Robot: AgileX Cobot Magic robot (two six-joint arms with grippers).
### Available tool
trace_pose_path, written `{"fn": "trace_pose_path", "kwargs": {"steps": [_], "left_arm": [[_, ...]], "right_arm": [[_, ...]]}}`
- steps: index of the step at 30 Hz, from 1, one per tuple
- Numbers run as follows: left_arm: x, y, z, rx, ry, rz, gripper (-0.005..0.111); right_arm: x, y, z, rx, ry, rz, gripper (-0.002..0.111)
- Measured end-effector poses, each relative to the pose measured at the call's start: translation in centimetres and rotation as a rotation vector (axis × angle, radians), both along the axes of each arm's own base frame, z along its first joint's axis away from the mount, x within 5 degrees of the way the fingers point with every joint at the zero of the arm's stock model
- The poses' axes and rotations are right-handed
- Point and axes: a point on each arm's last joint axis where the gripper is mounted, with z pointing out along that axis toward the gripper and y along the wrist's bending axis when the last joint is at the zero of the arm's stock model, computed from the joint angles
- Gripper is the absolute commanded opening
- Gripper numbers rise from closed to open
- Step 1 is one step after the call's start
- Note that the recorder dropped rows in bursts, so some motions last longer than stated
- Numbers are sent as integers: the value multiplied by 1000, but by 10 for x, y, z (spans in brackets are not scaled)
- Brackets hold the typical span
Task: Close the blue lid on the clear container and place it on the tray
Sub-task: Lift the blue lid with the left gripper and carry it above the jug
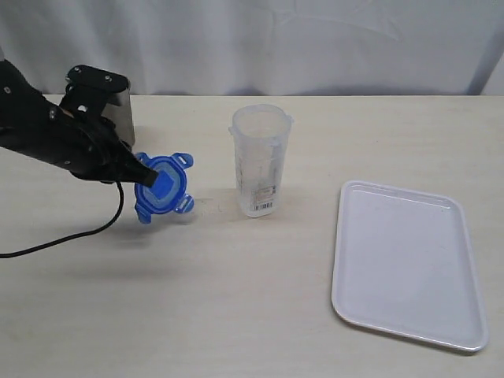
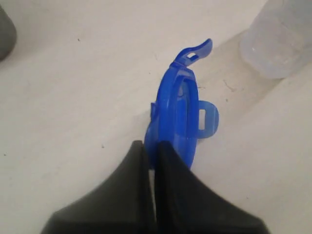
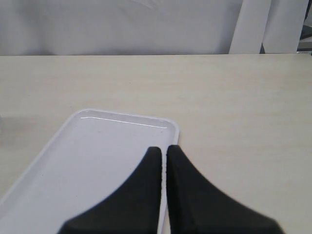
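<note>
Since the left hand (image 2: 152,151) pinches the lid (image 1: 164,187) only at its rim, on edge, near the open container (image 1: 260,161), it may twist and land crooked, tipping it. Meanwhile the right hand (image 3: 163,152), clenched empty, hangs clear of the tray (image 1: 402,260).

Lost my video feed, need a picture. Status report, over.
Left claw shut on blue lid, held edge-on. Right claw shut, empty. Clear container upright, uncapped, off the tray. Nothing between lid and container.

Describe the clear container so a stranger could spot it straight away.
On the pale table, left of the white tray, stands a tall, narrow canister. Unlike the grey steel cup, it is see-through, lidless, with a label near its base.
</note>
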Motion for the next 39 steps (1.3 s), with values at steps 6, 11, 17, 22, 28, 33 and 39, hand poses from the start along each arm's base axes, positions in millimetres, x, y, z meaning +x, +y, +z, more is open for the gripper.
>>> {"fn": "trace_pose_path", "kwargs": {"steps": [6, 11, 17, 22, 28, 33, 39], "left_arm": [[6, 3, 8, 42, -119, -9, 0], [15, 5, 15, 53, -233, 11, 0], [25, 4, 28, 42, -337, 36, 0], [37, 1, 50, 19, -413, 42, 0], [49, -2, 75, 31, -523, 18, 0], [52, -9, 87, 81, -666, -25, 0], [46, -38, 98, 169, -862, -170, 0]], "right_arm": [[0, 0, 0, 0, 0, 0, 4], [0, 0, 0, 0, 0, 0, 4], [0, 0, 0, 0, 0, 0, 4], [0, 0, 0, 0, 0, 0, 4], [0, 0, 0, 0, 0, 0, 4], [0, 0, 0, 0, 0, 0, 4], [0, 0, 0, 0, 0, 0, 4]]}}
